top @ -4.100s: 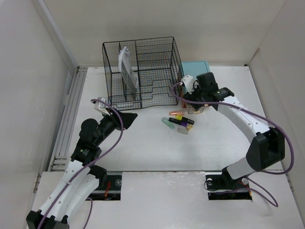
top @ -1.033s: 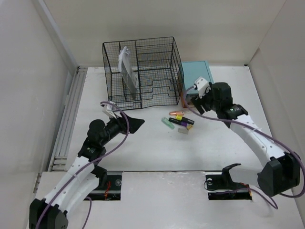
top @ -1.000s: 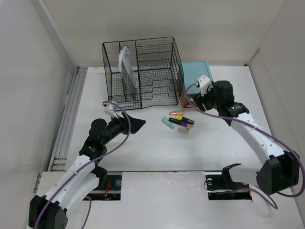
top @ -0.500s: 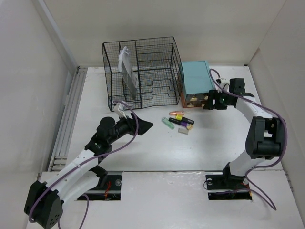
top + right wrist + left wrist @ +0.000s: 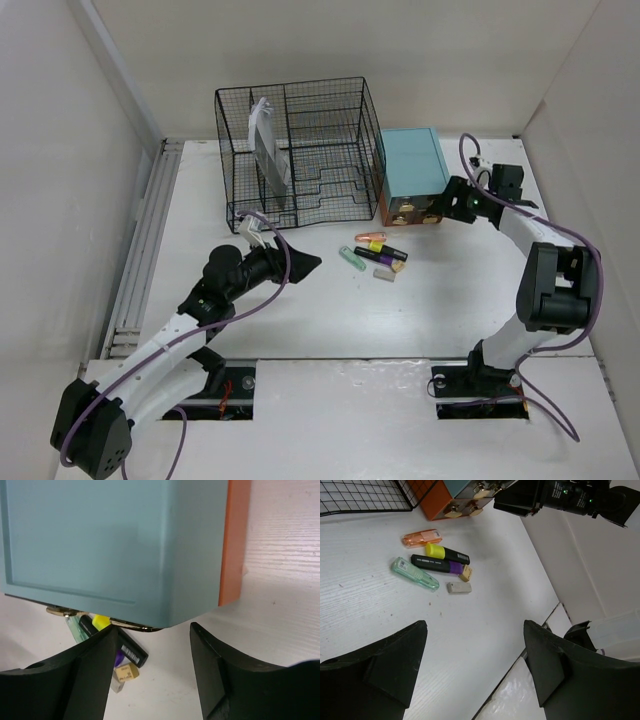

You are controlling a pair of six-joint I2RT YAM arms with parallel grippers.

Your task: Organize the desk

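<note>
The desk [image 5: 450, 290] is a wide white tabletop with white walls. A small heap of markers [image 5: 375, 255] lies at its middle: an orange one [image 5: 421, 537], a yellow-capped black one [image 5: 447, 554], a black and purple one [image 5: 437, 565], a green one [image 5: 415, 573] and a grey eraser [image 5: 458, 587]. My left gripper [image 5: 300, 265] is open and empty, well above the desk left of the heap [image 5: 475, 630]. My right gripper [image 5: 455, 200] is open and empty at the teal box's right front corner [image 5: 151, 632].
A black wire-mesh rack [image 5: 290, 150] with a white and grey folder stands at the back. The teal box [image 5: 412, 170] with wooden drawers stands right of it, its orange side [image 5: 235, 540] close to my right fingers. A rail runs along the desk's left edge [image 5: 140, 260].
My right gripper has turned and come lower at the box's right front corner. My left arm has reached right toward the markers, then held still. The markers have not moved.
</note>
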